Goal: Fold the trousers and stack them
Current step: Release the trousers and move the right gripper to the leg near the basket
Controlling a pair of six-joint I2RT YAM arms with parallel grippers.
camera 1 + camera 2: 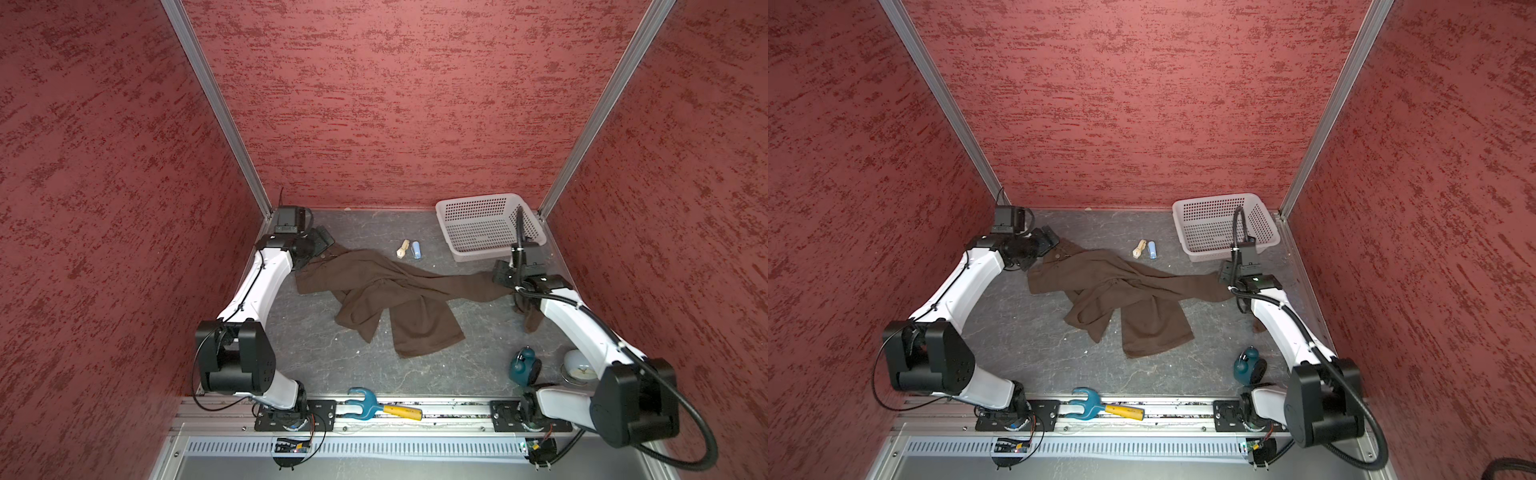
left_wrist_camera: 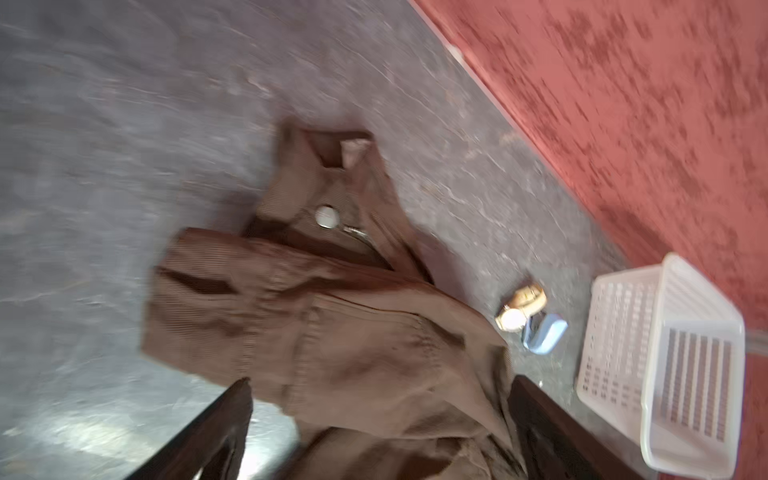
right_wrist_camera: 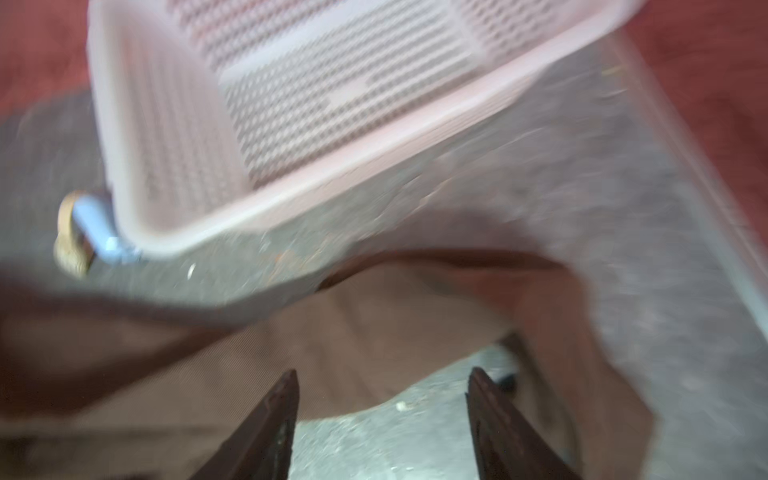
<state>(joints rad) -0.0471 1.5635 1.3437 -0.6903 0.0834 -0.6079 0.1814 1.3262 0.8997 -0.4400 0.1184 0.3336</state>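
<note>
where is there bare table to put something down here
Biggest bare patch: front left, bordered by the trousers, the left arm and the front rail. A narrower strip runs along the back wall, left of the basket. Crowded: front right, around the teal clock and white clock.

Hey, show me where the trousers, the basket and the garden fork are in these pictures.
trousers (image 1: 365, 278): in a top view, on the cloth between waist and legs.
basket (image 1: 482, 252): in a top view, on its near wall.
garden fork (image 1: 401, 411): in a top view, on its yellow handle.
</note>
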